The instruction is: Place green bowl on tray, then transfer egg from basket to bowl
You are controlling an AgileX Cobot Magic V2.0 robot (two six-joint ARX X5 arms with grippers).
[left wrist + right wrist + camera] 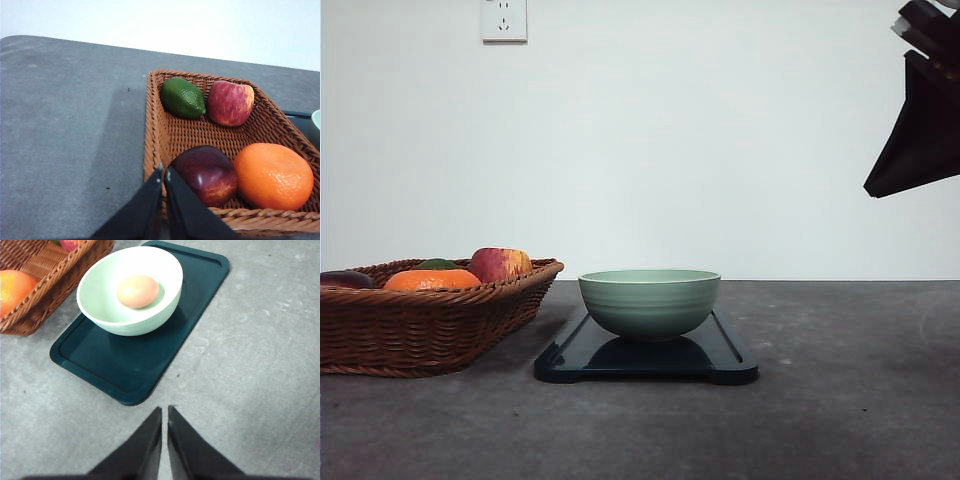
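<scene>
Egg [138, 291], pale tan and smooth-shelled, lies inside the pale sage-green ridged ceramic bowl [131, 290], a little off the bowl's centre, and the bowl stands on the dark blue-black glossy rectangular tray [150, 340] towards the end nearer the brown woven wicker basket [175, 135]. Judged from that, both steps of the task look done.

If it had to be taken up again, the egg would likely be light, hard but brittle, and rounded enough to slip; a gentle pinch across its shorter middle would suit it best, coming from above past the bowl's rim. The bowl is probably stiff, fairly heavy and smooth-glazed, best held at its rim.

In the right wrist view the right arm's fingers [164, 412] are drawn nearly together with only a thin gap, holding nothing, and they hang above bare grey table [260, 365], apart from the tray's near corner and well apart from the egg. In the front view that arm [920, 110] is raised high, off to the right of the bowl [650, 300].

The left arm's fingers [164, 175] are likewise close together and empty, hovering by the basket's braided rim, just beside a dark red apple [207, 172]. An orange [272, 175], a lime [182, 97] and a red-yellow apple [230, 102] also lie in the basket.
</scene>
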